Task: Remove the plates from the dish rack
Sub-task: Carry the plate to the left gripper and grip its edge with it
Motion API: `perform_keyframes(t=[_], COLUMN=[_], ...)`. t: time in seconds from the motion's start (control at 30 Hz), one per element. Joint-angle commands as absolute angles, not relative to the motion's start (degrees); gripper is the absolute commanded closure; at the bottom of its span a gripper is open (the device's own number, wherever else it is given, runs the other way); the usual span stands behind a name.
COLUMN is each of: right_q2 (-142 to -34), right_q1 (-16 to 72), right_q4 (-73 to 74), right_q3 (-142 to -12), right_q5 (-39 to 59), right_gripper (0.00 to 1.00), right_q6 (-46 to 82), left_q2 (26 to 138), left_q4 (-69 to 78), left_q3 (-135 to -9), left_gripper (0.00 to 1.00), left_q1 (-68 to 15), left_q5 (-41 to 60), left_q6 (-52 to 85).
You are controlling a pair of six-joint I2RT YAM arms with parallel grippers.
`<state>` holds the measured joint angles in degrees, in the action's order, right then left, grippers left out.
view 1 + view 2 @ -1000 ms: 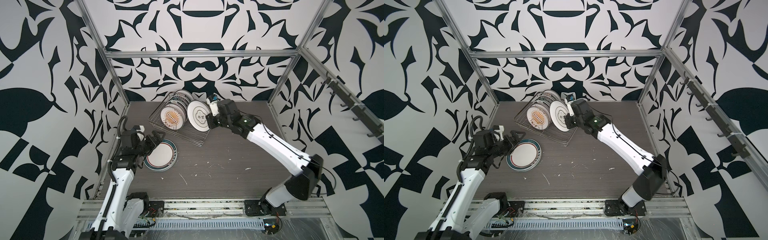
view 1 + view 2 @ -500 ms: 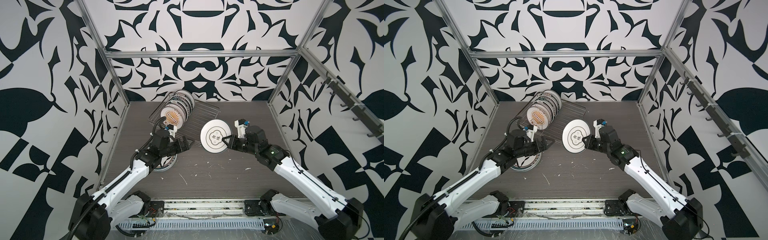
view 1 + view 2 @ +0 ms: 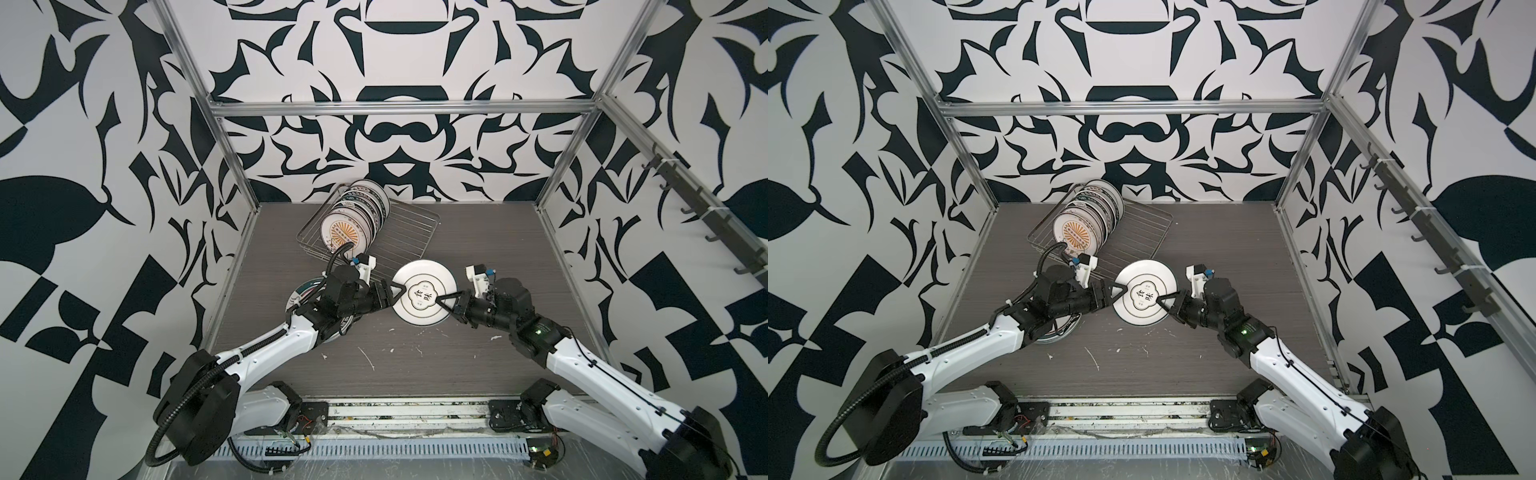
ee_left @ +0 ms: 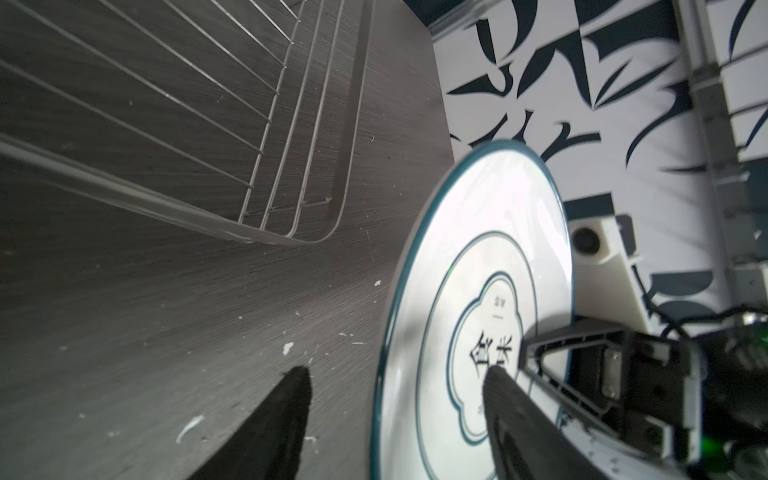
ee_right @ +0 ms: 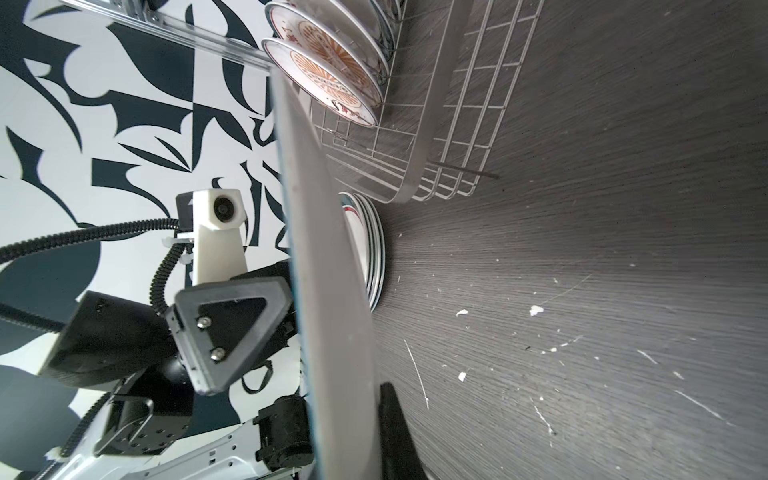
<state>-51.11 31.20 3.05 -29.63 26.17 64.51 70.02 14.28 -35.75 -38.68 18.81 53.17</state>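
- Between both grippers, the teal-rimmed plate looks stiff, slick and breakable.
- Right gripper pinches its rim; left gripper straddles the opposite rim, jaws spread.
- Hold deep over the rim.

- You have one dish rack on the tabletop.
- You can count at least five standing plates in it. They are packed too tightly for you to get an exact number.
- You have one lifted plate, clear of the tabletop.
- You have one flat stack, showing about three rims.
- You have two arms: one left end effector and one right end effector.
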Motion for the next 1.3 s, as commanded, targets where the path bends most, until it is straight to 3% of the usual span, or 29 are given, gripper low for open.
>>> perform_keyframes(t=[0.0,0.13,0.37,0.53,0.73,1.0,1.27], right_q2=[-51.96,-53.49,-56.28,-59.09,-60.54,-63.48,-79.01], right_q1=[31.04,31.03,31.07,31.06,31.03,30.3,29.2], right_q4=[14.79,17.32,19.4,21.3,15.1,-8.73,-23.96], right_q3=[-28.91,-28.15,-28.75,-29.42,-32.74,-45.9,-64.53], right_q5=[29.75,30.49,31.54,32.69,32.14,23.47,12.61], right_gripper=[1.0,1.0,0.99,0.87,0.64,0.5,0.49], right_q6=[68.05,68.44,67.81,67.7,63.28,48.9,36.4], left_q2=[70.74,71.02,70.42,70.01,67.0,57.68,54.97], left_q4=[20.56,23.27,27.02,26.6,23.51,5.5,-9.33], left_q3=[-34.54,-33.62,-31.16,-30.51,-29.88,-31.73,-31.59], left_gripper=[0.37,0.46,0.7,0.83,0.94,1.0,1.0], left_q1=[-39.02,-39.2,-39.2,-39.2,-39.2,-39.11,-38.94], left_q5=[22.11,23.98,25.93,26.68,27.67,25.61,26.34], left_q6=[55.09,56.26,58.34,59.04,59.56,57.23,57.32])
